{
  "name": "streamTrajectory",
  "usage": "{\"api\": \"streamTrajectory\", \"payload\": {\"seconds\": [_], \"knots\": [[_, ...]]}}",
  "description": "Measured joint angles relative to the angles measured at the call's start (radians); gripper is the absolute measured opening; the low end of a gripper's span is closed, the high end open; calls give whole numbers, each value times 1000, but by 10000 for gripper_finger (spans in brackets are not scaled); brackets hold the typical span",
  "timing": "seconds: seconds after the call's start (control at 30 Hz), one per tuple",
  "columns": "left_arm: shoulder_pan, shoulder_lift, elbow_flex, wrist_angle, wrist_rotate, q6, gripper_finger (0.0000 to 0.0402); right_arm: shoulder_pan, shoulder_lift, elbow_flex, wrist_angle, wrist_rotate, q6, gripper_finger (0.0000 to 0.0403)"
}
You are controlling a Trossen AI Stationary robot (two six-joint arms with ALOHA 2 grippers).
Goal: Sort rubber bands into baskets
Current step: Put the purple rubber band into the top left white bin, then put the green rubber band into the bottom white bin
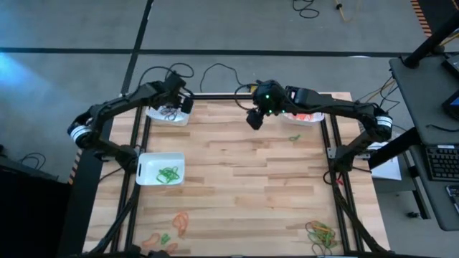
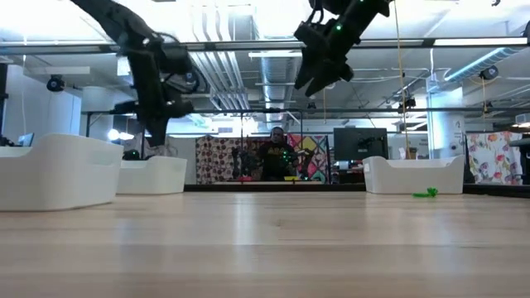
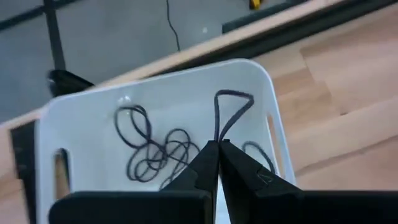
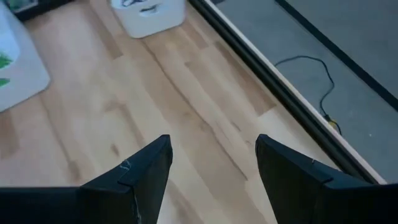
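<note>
Three white baskets stand on the wooden table: one at the far left [image 1: 168, 115] with dark rubber bands, one at the left [image 1: 160, 170] with green bands, and one at the far right [image 1: 306, 116] with orange bands. My left gripper [image 1: 175, 106] is over the far-left basket [image 3: 74, 118], shut on a dark rubber band [image 3: 233, 106]. My right gripper [image 1: 254, 119] is open and empty [image 4: 211, 155], high above the table's far middle. Loose orange bands [image 1: 180, 222], green bands [image 1: 166, 239] and mixed bands [image 1: 323, 233] lie near the front edge. My left gripper pinches one end of the dark band's loop [image 3: 219, 138] between its two fingertips, coming from above and pointing down into the basket. The rest of the loop reaches out beyond the fingertips, over the basket's floor. Whether it touches the floor I cannot tell.
A single green band [image 1: 294, 136] lies on the table near the far-right basket and also shows in the low view [image 2: 426, 193]. Black frame rails run along the table's edges [image 1: 330, 154]. Bare wood lies across the table's middle [image 1: 244, 179].
</note>
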Motion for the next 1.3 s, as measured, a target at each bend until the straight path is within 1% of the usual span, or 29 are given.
{"api": "streamTrajectory", "payload": {"seconds": [0.1,0.2,0.3,0.4,0.47,0.53,0.7,0.8,0.87,0.93,1.0,1.07,1.13,1.2,1.3], "knots": [[0,23,-52,59,32,-36,0,-14,-2,1,-18,1,-1,224],[0,30,-108,113,40,-107,0,-15,-4,-1,-32,0,0,224],[0,30,-147,117,40,-178,2,-15,5,-7,-30,1,-8,224],[0,20,-163,114,41,-193,16,-15,38,-14,-6,55,18,224],[0,14,-164,102,47,-201,35,-15,69,-14,5,104,68,224],[0,8,-157,68,59,-205,60,-15,100,-14,13,129,114,224],[-4,-55,-118,35,97,-195,131,-18,162,-15,-4,132,271,224],[-5,-100,-92,46,123,-188,173,-17,166,-15,-29,146,374,224],[-6,-132,-75,44,157,-167,200,-10,163,-15,-59,209,430,224],[-17,-167,-67,43,198,-151,224,5,156,-15,-133,321,491,224],[-41,-213,-66,48,221,-134,245,26,145,-14,-239,421,571,224],[-84,-263,-66,78,235,-119,264,50,137,-14,-377,457,669,224],[-147,-313,-74,113,248,-105,278,81,137,-23,-498,448,762,224],[-233,-361,-82,166,253,-87,290,124,137,-45,-580,426,834,224],[-373,-415,-93,229,254,-83,303,201,132,-97,-617,404,906,224]]}}
